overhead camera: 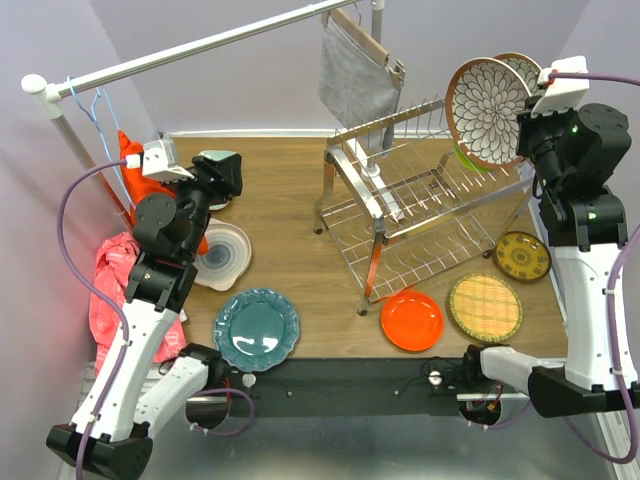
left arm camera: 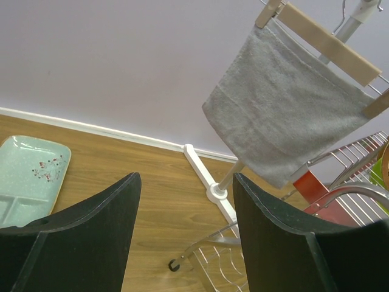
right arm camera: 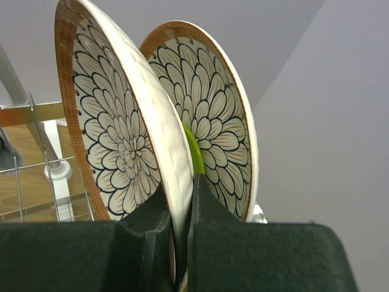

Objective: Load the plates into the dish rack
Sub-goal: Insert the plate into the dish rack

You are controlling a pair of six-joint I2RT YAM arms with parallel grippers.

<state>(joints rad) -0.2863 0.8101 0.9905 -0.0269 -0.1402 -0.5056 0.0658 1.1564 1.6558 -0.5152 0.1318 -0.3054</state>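
The right pincer is narrowed onto the right rim of a brown-rimmed floral plate, one finger on each face, and holds it upright on edge above the right end of the dish rack. A second floral plate stands upright just behind the held plate; its lower edge is hidden, so its seating cannot be told. A strip of the lime green plate shows between the two, and in the top view it lies at the right end of the rack's upper tier. The left pincer is spread wide and holds nothing; it hangs over the left side of the tabletop, pointed toward the grey cloth on its wooden hanger. Five plates lie flat on the tabletop: the white-grey swirl plate beside the left arm, the teal scalloped plate near the front edge, the orange plate and the yellow woven plate in front of the rack, and the dark-yellow patterned plate at its right. A pale green divided tray lies at the far left.
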